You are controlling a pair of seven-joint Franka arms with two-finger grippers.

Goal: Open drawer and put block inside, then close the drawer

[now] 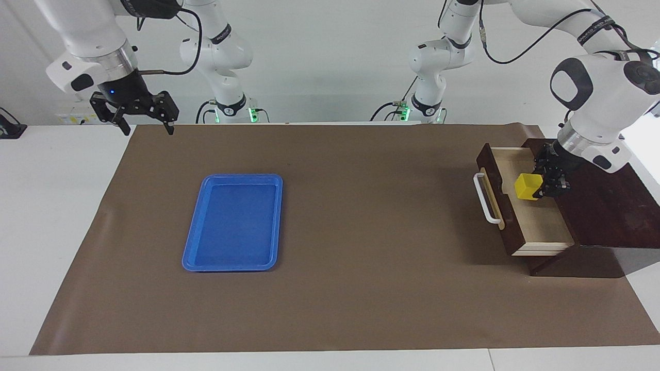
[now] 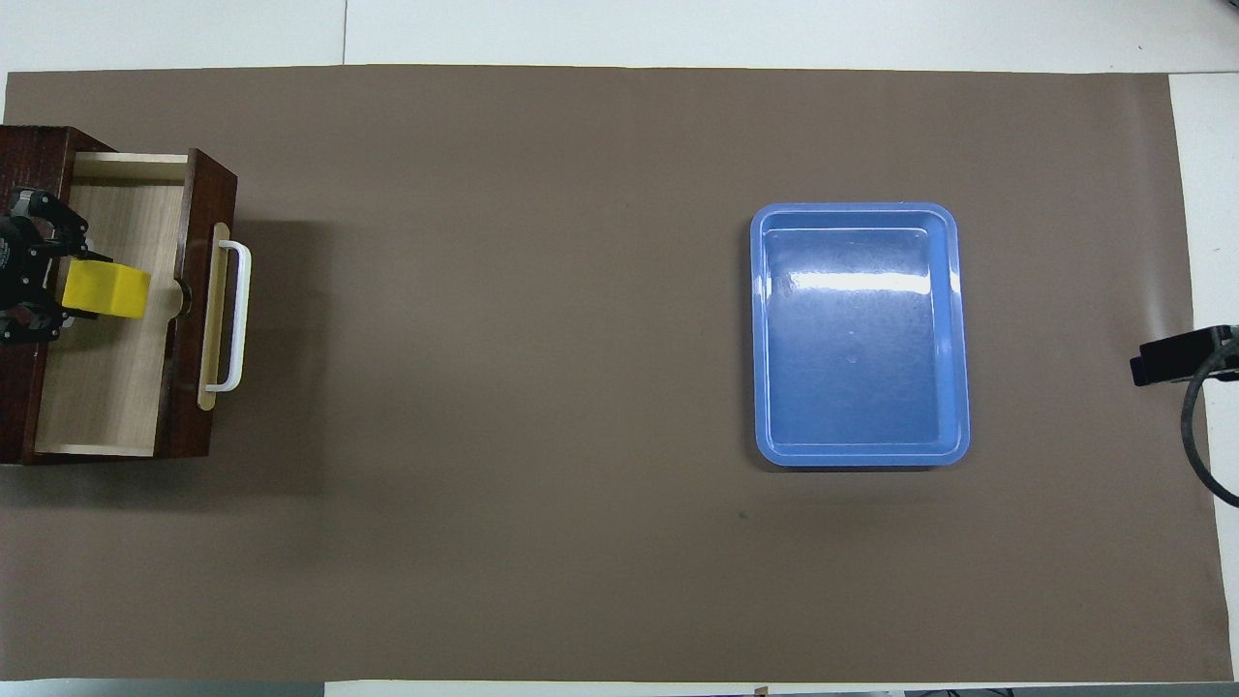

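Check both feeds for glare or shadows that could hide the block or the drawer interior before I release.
Overhead view: a white glare streak lies across the blue tray, none on the block. The open drawer reads evenly lit. Facing view: the left gripper holds the block over the drawer's pale floor, unshadowed; a soft shadow lies on the mat in front of the drawer.

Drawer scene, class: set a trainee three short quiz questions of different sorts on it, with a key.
1. True or false: the drawer is pulled open.
2. Which pincer holds the yellow block: A left, B right?
3. Fill in: the right pincer hangs open near the table end, clear of the blue ____.

Key: 1 true. 2 A, the left pincer, shut on the block over the drawer. 3 tray.
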